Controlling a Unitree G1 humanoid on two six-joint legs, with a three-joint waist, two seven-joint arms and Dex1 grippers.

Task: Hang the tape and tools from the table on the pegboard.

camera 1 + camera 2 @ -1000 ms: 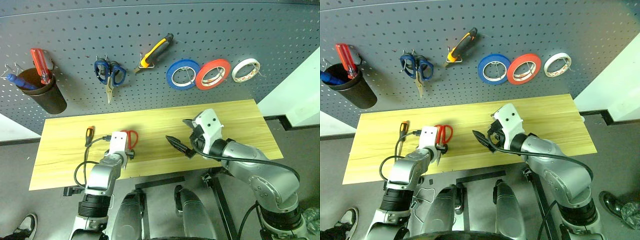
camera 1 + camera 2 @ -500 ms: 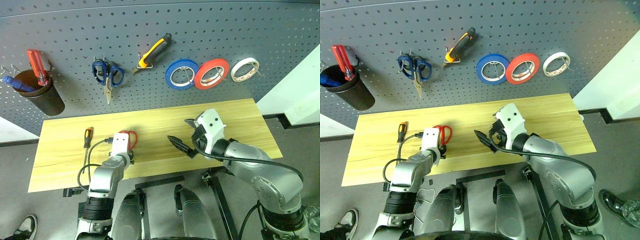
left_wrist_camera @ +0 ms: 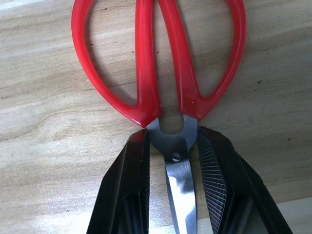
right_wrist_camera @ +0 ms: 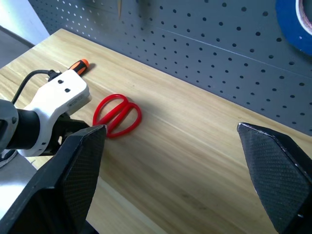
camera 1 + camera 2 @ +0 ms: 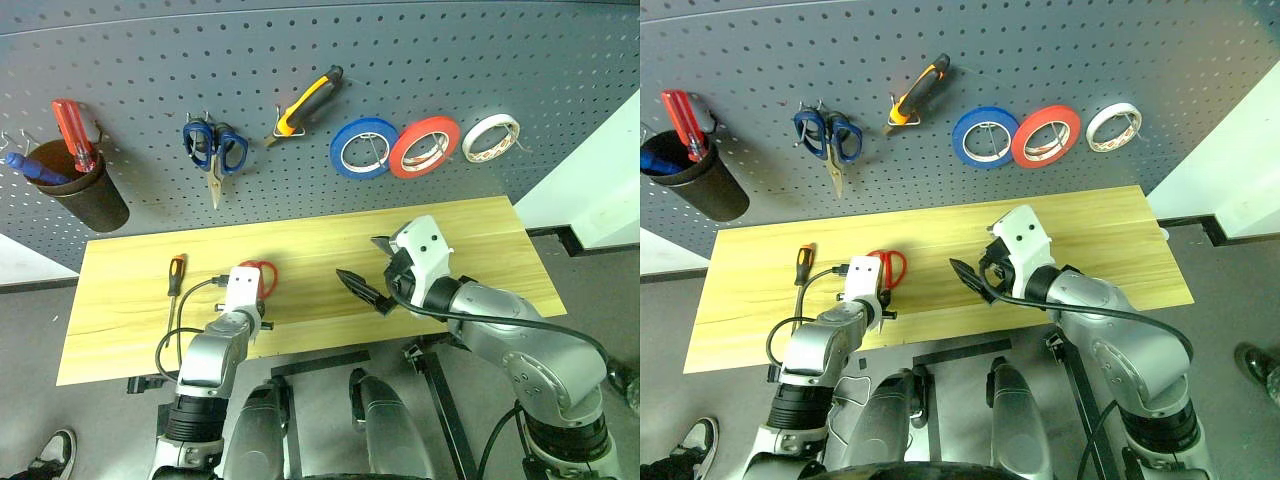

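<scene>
1. Your left gripper (image 3: 173, 165) had its two fingers pinched in on the red-handled scissors (image 3: 161, 63) at the pivot, blades between the pads.
2. Those scissors lay flat on the table (image 5: 480, 240), near its front edge.
3. Your right gripper (image 4: 175, 165) hung wide, holding nothing, above the table.
4. The small screwdriver (image 5: 176, 273) sat just left of the scissors.
5. The red tape (image 5: 425, 146) and the utility knife hung on the pegboard (image 5: 420, 60).
</scene>
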